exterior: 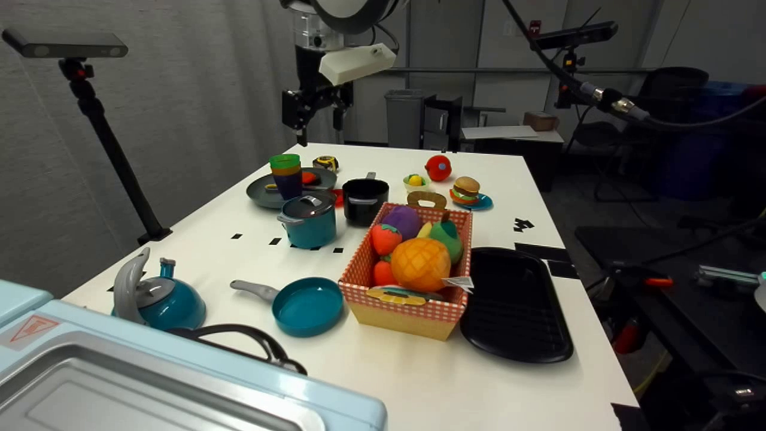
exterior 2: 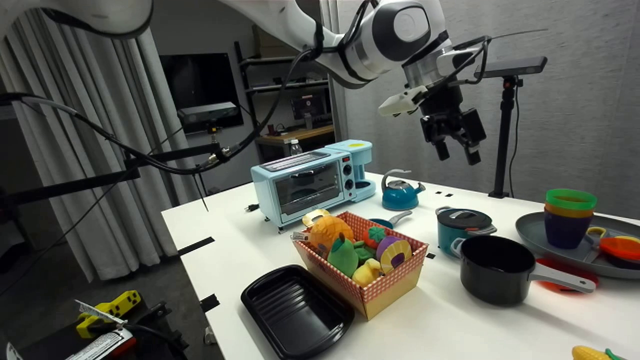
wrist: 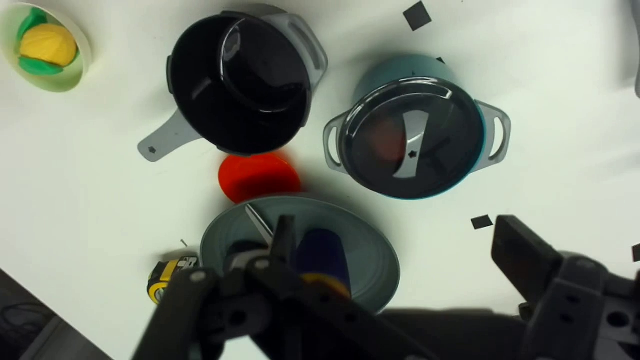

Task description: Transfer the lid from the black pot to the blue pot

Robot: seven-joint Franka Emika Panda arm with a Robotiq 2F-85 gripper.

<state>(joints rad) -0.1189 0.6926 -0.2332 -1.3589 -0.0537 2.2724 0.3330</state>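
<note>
Lid (exterior: 309,205) rests on the blue pot (exterior: 311,232) in an exterior view, while the black pot (exterior: 365,211), just beside the blue pot, has no cover. The tool (exterior: 321,129) hangs in the air, higher than the blue pot, spread wide and holding nothing. A warning label (exterior: 33,330) with a triangle marks the toaster oven (exterior: 179,383), well apart from the blue pot; its words are illegible.

In an exterior view the lid (exterior 2: 462,219) also covers the blue pot. A white label (exterior 2: 102,345), off the desk (exterior 2: 425,330) and well apart from the blue pot, cannot be read.

In the wrist view the lid (wrist: 440,145) looks properly seated, so I judge the transfer done, with perhaps only backing away left. A small star (wrist: 412,154) marks the lid's handle (wrist: 416,129); another marks the black pot's handle (wrist: 172,135). No brand can be read.
</note>
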